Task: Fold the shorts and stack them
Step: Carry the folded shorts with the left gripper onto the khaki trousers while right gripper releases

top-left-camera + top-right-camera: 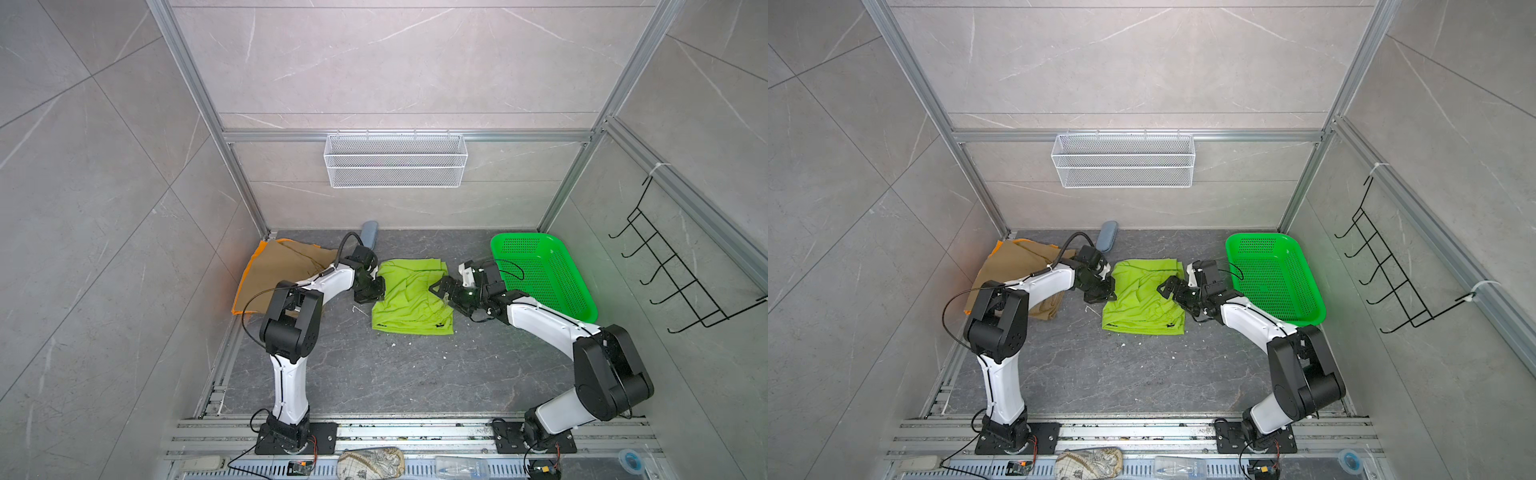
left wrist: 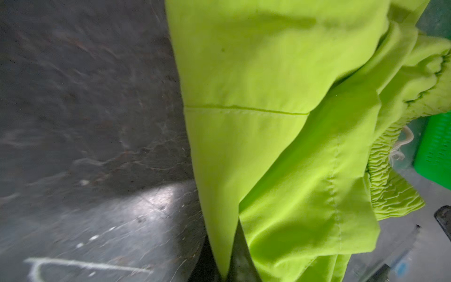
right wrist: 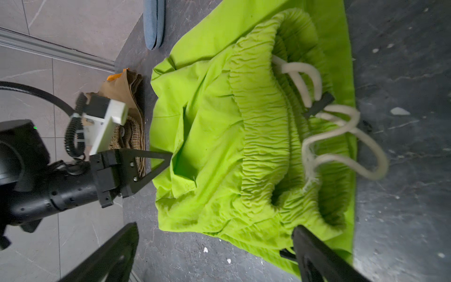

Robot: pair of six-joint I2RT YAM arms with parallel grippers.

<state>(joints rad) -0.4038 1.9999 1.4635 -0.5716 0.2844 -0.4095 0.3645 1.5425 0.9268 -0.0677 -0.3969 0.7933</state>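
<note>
Your left tool (image 1: 374,290) was clamped shut on a thin fold at the left edge of the lime shorts (image 1: 409,297). They lay crumpled at the centre of both top views on the dark, veined stone table (image 1: 395,374). The cloth was smooth and matte with stitched seams. Its waistband (image 3: 263,136) was tightly gathered elastic, and a thick, pale, frayed drawstring (image 3: 341,122) looped over it. Your right tool (image 1: 439,287) hung with its jaws spread wide over the shorts' right side, gripping nothing. Left of centre, the khaki shorts (image 1: 282,270) lay flat on the orange shorts (image 3: 113,78), of which only a rim showed. The perforated green plastic basket (image 1: 552,270) sat at right.
</note>
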